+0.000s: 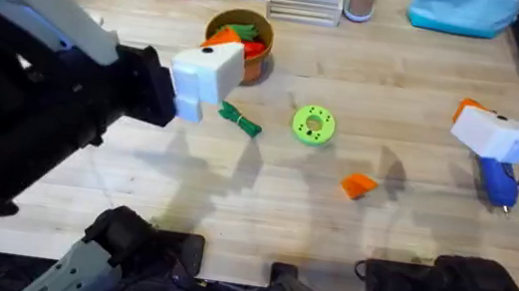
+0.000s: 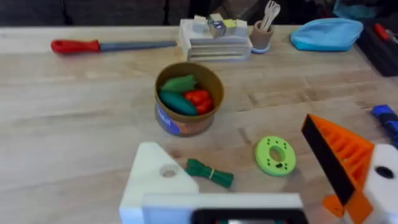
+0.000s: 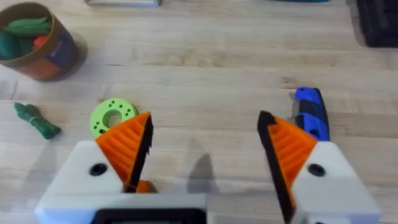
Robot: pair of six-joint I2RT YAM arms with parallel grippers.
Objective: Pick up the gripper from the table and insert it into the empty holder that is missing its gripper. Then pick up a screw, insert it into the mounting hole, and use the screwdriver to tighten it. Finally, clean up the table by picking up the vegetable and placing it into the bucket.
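On the wooden surface, the loose orange gripper lies at about five o'clock from the lime-green disc, while the green toy vegetable rests at nine o'clock from that disc, just below the terracotta bucket already holding toy vegetables. The left pincer, raised above the vegetable, stands apart, one side a bare white holder. The right pincer, jaws apart, hovers over the blue screwdriver at three o'clock.
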